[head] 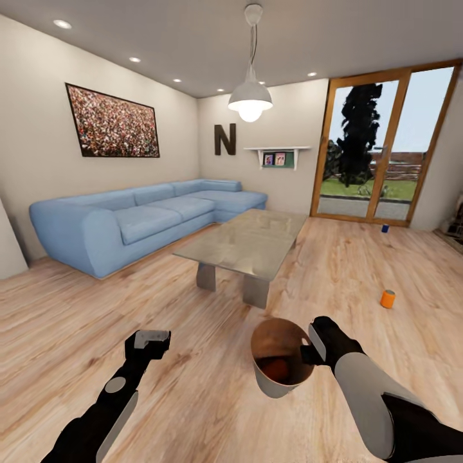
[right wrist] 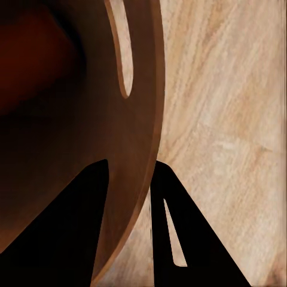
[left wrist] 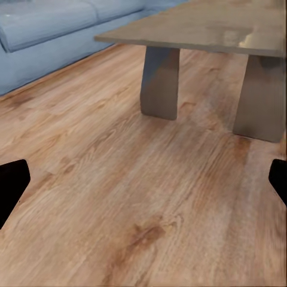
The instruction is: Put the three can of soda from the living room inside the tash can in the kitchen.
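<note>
**While carrying bin: rim pinch could slip**

Right gripper [head: 307,352] clamped on wall of pale grey, copper-lined tapered trash can [head: 278,384], one orange can [head: 276,368] inside. Left gripper [head: 152,339] open, empty. Orange can [head: 387,298] and blue can [head: 385,227] on wood floor. Thin-wall grip: swing or tilt risks drop, spill.

We record the right gripper [head: 307,352] closed on the rim of the tash can [head: 278,384], one finger [right wrist: 66,233] inside the wall and the other outside, the right arm reaching in from beside the can. The left gripper [head: 152,339] hangs apart from the can, fingers [left wrist: 12,188] spread wide, holding nothing.
</note>
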`<state>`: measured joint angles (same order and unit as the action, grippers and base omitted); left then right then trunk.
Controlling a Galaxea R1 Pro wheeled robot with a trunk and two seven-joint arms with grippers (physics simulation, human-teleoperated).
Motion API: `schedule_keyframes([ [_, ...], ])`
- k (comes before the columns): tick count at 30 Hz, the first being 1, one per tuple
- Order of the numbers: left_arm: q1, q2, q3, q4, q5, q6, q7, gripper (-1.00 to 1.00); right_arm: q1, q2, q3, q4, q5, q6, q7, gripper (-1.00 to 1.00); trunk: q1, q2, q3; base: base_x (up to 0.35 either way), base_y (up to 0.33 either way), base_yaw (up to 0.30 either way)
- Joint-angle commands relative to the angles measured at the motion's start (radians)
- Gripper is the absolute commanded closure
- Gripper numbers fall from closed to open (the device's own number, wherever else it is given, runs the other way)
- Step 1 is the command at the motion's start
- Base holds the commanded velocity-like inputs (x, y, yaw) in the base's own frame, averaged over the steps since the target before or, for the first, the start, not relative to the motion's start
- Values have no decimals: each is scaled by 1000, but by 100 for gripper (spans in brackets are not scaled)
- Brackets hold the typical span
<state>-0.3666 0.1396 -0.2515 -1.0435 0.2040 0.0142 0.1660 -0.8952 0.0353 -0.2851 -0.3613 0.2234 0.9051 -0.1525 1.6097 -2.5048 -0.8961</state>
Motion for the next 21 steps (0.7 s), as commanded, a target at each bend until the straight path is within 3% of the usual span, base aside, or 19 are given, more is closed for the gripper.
schedule_keyframes([
  [1, 0, 0, 0, 0, 0, 0, 0, -100, -1, 0, -2, -1, -12, -2, 2, 100, 0, 0, 0, 0, 0, -250],
  [14, 0, 0, -1, 0, 0, 0, 0, -100, -1, -3, -4, -1, -10, -2, 2, 100, 0, 0, 0, 66, -2, -250],
  [21, 0, 0, 0, 0, 0, 0, 1, -100, -1, -7, -6, -2, -10, -3, 2, 100, 0, 0, 0, 98, -131, -250],
])
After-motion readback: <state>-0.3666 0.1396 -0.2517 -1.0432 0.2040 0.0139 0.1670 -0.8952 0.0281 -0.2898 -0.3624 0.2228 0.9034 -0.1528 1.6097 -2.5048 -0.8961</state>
